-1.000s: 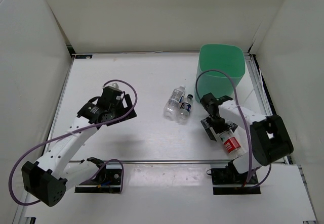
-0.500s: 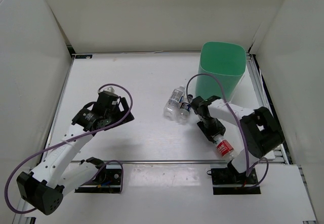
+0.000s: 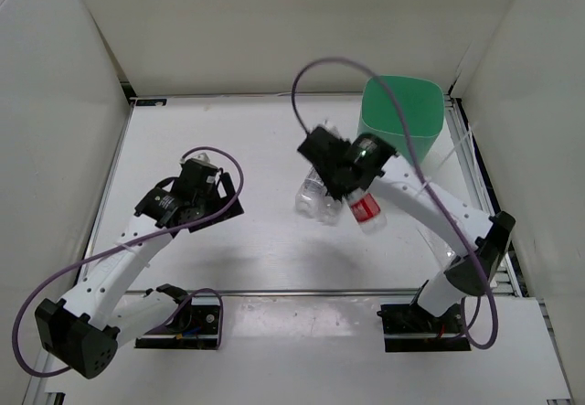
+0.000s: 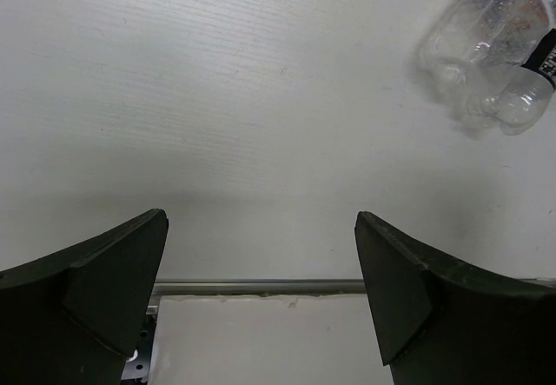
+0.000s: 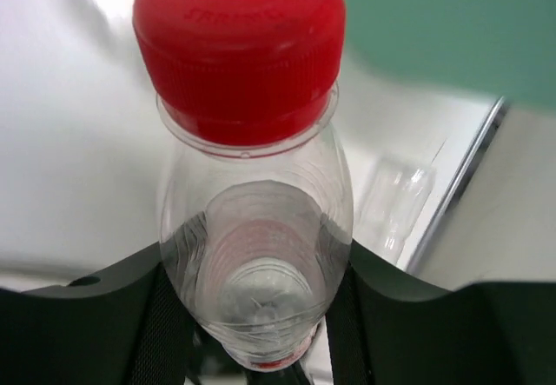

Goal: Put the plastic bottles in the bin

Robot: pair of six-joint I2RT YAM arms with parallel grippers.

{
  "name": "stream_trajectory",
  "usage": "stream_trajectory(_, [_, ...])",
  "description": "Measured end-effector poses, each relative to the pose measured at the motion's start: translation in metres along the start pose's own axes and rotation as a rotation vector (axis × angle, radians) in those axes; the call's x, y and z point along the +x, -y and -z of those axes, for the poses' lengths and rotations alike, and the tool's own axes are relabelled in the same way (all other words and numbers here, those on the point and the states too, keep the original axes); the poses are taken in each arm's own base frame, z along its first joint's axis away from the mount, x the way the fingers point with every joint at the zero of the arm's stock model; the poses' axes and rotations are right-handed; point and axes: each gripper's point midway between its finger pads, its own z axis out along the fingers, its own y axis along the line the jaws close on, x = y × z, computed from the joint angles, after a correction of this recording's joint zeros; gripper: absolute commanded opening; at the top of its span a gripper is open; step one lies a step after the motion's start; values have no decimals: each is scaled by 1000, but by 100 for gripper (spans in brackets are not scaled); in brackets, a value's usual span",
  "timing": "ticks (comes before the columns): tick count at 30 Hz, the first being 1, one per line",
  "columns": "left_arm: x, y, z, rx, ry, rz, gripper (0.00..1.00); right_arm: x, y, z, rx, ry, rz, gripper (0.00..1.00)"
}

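Just near-left of the smooth mint-green bin (image 3: pixel 402 122), the right gripper (image 3: pixel 352 181) pinches a clear, ribbed, red-labelled bottle (image 5: pixel 252 229). Its ridged red cap (image 5: pixel 241 50) carries embossed lettering, illegible. Two more bottles (image 4: pixel 491 37), clear and dimpled, lie touching farther left. The left gripper (image 4: pixel 261 289) is spread, holding nothing.

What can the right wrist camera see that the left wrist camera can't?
Only the right wrist camera: a red-capped bottle pinched in the right claw, with the green bin behind it. Only the left wrist camera: the left claw wide open with nothing in it, and a clear bottle lying beside a dark-labelled bottle. Both: the white table.
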Motion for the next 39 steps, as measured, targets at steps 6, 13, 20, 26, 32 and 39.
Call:
stream_trajectory(6, [-15, 10, 10, 16, 25, -12, 100, -127, 82, 70, 99, 394, -265, 14])
stream_trajectory(13, [-16, 9, 13, 7, 25, -21, 100, -171, 192, 69, 299, 549, -439, 14])
stream_trajectory(20, [-12, 5, 13, -8, 9, -24, 100, -187, 245, 23, 382, 535, -523, 27])
stream_trajectory(26, [-14, 4, 17, -16, 12, -25, 100, -173, 261, -15, 373, 467, -579, 69])
stream_trajectory(32, [-15, 5, 15, -21, 14, -25, 100, -140, 249, -40, 338, 355, -594, 99])
stream_trajectory(39, [-15, 7, -5, -65, -32, -34, 100, -87, 237, 14, 326, 339, -677, 99])
